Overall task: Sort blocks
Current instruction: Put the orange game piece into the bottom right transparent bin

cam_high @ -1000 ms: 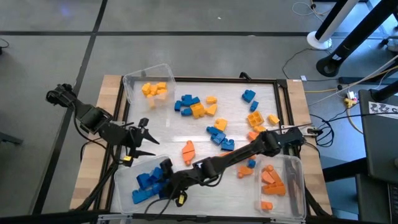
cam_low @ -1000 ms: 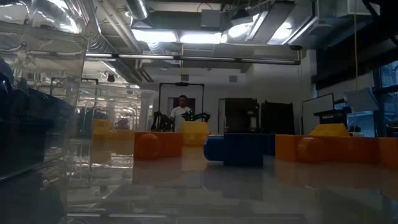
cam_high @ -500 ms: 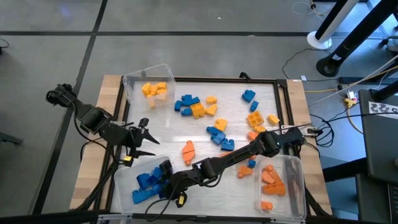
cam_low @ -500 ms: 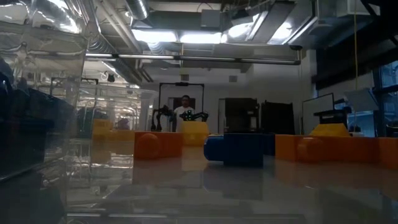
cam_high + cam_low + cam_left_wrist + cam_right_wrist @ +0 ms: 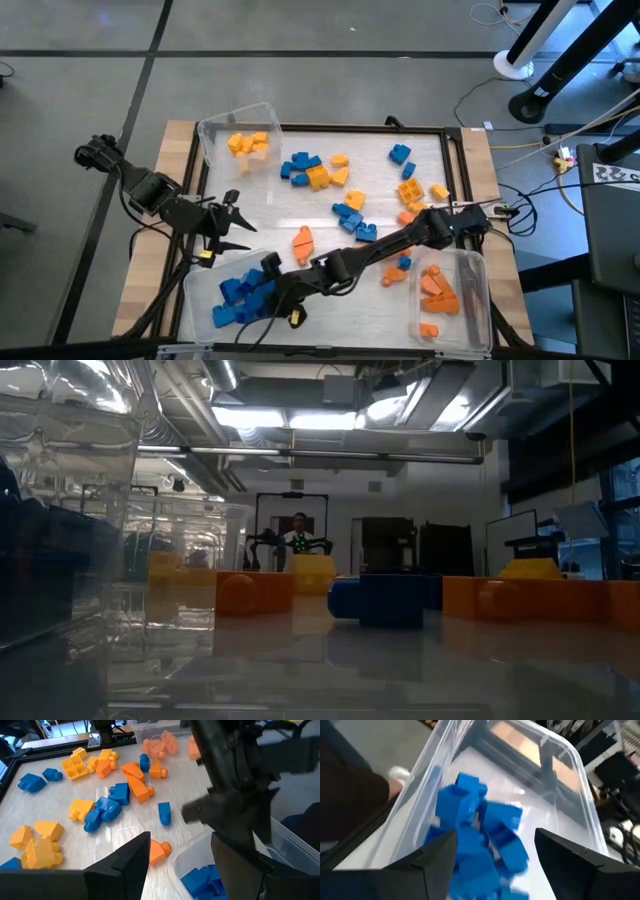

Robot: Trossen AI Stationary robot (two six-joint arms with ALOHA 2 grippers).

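Loose blue, yellow and orange blocks (image 5: pixel 345 195) lie across the white tray. A clear bin at the near left (image 5: pixel 200 300) holds blue blocks (image 5: pixel 485 840). My right gripper (image 5: pixel 266 283) hangs open over that bin, its fingers (image 5: pixel 427 860) standing apart above the pile with nothing between them. One blue block (image 5: pixel 461 795) sits blurred on top of the pile. My left gripper (image 5: pixel 232 224) waits open at the tray's left side, above the table, empty.
A clear bin with yellow blocks (image 5: pixel 246 143) stands at the far left corner. Another with orange blocks (image 5: pixel 440 290) stands at the near right. The right arm (image 5: pixel 235 765) reaches across the tray's near part. Far behind the table a person (image 5: pixel 298 532) stands in the room.
In the high view my right gripper's fingers stand wider apart over the blue bin than a second ago. More blue shows in the pile under them. The left arm has kept still.
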